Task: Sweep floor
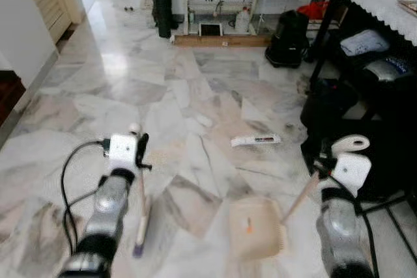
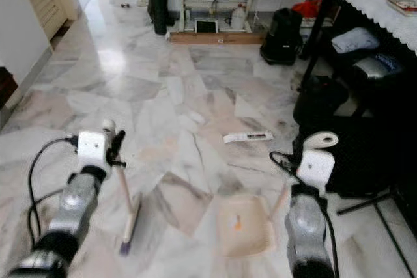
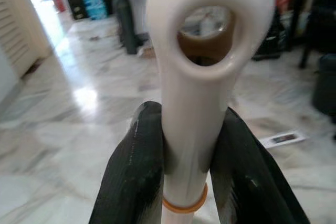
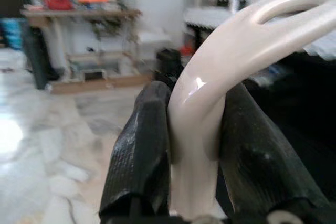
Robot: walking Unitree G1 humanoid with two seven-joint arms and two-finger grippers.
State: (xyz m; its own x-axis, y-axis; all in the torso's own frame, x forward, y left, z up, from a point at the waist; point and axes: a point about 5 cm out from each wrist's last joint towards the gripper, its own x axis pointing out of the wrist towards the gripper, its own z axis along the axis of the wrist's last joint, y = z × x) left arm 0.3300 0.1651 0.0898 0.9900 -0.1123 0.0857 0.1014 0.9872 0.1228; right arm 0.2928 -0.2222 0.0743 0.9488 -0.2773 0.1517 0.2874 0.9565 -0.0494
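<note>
You've got the left gripper [image 3: 185, 171] pinching the broom [image 1: 141, 216] handle, bristles on the floor [image 1: 163, 89]. The right gripper [image 4: 195, 145] clamps the dustpan [image 1: 255, 228] handle, with the pan flat beside the broom, ready to catch debris like that wrapper [image 1: 255, 140] ahead.

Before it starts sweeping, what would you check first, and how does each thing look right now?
1. Left claw clamped on the broom handle: ok.
2. Right claw clamped on the dustpan handle: ok.
3. Broom head down at the floor: ok.
4. Dustpan low at the floor, mouth facing the litter: cannot tell.
5. White packet on the floor ahead, beyond both tools: not ok, unswept.
6. Black bags beside the right arm: close, cannot tell the clearance.
</note>
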